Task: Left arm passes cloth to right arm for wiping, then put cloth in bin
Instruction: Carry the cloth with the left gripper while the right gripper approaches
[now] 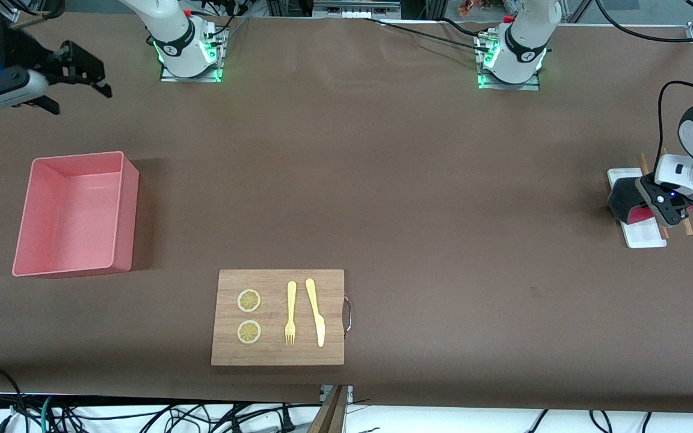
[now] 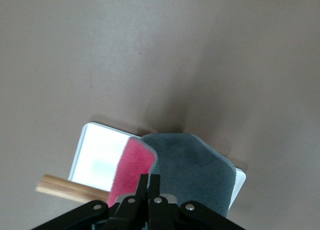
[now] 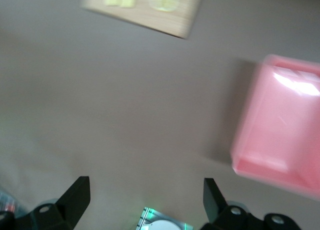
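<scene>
The cloth (image 1: 623, 201), dark grey with a pink-red underside, lies on a small white tray (image 1: 645, 238) at the left arm's end of the table. My left gripper (image 1: 662, 207) is down at the tray, shut on the cloth's turned-up edge. In the left wrist view the fingertips (image 2: 144, 179) pinch where the pink side meets the grey of the cloth (image 2: 195, 165). My right gripper (image 1: 82, 99) is open and empty in the air over bare table at the right arm's end, and its right wrist view (image 3: 145, 182) shows the salmon-pink bin (image 3: 280, 135). The bin (image 1: 125, 204) is empty.
A wooden cutting board (image 1: 274, 282) with a yellow fork (image 1: 290, 313), a knife (image 1: 316, 311) and two lemon slices (image 1: 249, 300) lies near the front edge. Two wooden sticks lie across the white tray (image 2: 100, 157). Brown tabletop spans between bin and tray.
</scene>
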You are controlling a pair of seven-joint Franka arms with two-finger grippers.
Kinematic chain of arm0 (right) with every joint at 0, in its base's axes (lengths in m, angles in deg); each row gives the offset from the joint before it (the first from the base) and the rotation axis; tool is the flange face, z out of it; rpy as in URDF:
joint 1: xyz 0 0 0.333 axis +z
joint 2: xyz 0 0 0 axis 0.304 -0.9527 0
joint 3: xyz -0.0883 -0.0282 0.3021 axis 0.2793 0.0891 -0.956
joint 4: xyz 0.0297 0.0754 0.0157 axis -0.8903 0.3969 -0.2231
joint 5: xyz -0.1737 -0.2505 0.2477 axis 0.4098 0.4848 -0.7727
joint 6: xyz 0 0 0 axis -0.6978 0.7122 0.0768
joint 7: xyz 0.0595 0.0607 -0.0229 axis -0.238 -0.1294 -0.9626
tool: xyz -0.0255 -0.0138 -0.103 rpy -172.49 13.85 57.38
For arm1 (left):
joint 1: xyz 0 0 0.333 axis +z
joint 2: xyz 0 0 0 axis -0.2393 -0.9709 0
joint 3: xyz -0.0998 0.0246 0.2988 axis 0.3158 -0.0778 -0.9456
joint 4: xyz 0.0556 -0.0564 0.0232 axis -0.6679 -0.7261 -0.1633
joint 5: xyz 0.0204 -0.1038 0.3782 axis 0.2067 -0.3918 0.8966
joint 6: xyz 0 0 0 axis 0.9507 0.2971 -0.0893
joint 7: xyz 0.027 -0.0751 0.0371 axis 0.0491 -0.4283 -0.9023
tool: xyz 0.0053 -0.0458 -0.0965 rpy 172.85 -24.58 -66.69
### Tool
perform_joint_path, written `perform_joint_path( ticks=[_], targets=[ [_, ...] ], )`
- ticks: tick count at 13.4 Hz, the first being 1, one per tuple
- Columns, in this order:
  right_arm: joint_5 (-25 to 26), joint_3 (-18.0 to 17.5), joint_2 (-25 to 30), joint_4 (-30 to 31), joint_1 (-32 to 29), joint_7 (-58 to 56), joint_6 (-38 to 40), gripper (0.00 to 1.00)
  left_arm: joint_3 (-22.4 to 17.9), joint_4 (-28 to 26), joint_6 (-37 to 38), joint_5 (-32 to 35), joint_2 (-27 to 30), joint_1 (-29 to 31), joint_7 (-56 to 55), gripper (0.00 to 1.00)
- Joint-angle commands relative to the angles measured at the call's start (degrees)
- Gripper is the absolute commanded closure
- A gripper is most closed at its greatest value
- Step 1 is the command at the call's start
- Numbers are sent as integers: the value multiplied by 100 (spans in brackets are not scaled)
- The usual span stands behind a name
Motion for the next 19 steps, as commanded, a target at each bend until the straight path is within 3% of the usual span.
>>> perform_joint_path(
  ticks=[1, 4, 8, 12, 14, 19],
  targets=[
    [-744, 25, -117, 248, -98, -1584, -153, 0, 419, 457, 998, -63, 372, 3, 114, 100],
    [-1657, 25, -397, 854, -430, -3571, -725, 0, 946, 1467, 2816, -711, 346, -23, -139, 100],
    [-2924, 16, -1188, 1066, -704, -5602, -822, 0, 1745, 2181, 4094, -1703, 346, -32, -1360, 100],
    [-4435, -89, -1847, 1435, -704, -7580, -1191, 0, 2633, 2270, 4141, -3223, 302, -49, -2433, 100],
    [-5173, -370, -2216, 1427, -696, -8397, -1541, 0, 2933, 2365, 3966, -3900, 206, -215, -2759, 100],
    [-6133, -845, -2491, 1444, -380, -8982, -2482, 0, 2978, 2481, 2825, -5063, 170, -1462, -4120, 100]
  ],
)
